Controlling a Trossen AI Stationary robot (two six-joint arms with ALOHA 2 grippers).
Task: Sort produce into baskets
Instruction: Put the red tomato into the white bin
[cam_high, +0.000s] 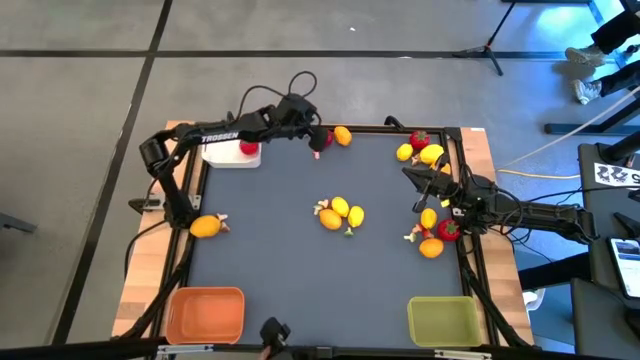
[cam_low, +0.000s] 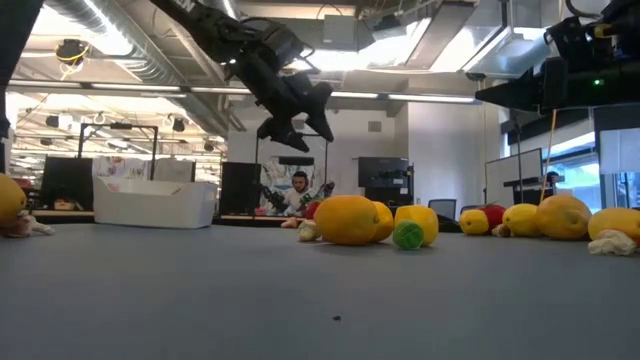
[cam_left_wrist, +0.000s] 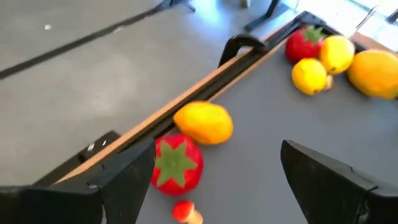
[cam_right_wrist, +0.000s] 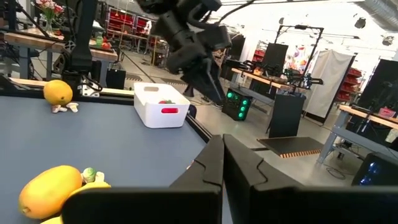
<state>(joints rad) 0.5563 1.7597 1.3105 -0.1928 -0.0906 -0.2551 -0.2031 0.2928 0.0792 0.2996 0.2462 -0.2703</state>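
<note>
the left gripper (cam_high: 318, 128) hangs above the mat's far edge with its fingers (cam_left_wrist: 326, 177) spread wide and nothing between them; just below it a strawberry (cam_left_wrist: 176, 163) and an orange citrus (cam_left_wrist: 204, 122) lie against the black frame rail (cam_left_wrist: 249, 51). the white basket (cam_high: 230, 151), holding something red, sits at the far left corner just beside that arm. the right gripper (cam_high: 414, 177) is closed and empty near the right edge, fruit bunched on both sides of it. a small cluster of lemons (cam_high: 342, 213) lies mid-mat with open grey mat around it. the orange basket (cam_high: 205, 312) and the green basket (cam_high: 442, 320) sit at the near corners.
</note>
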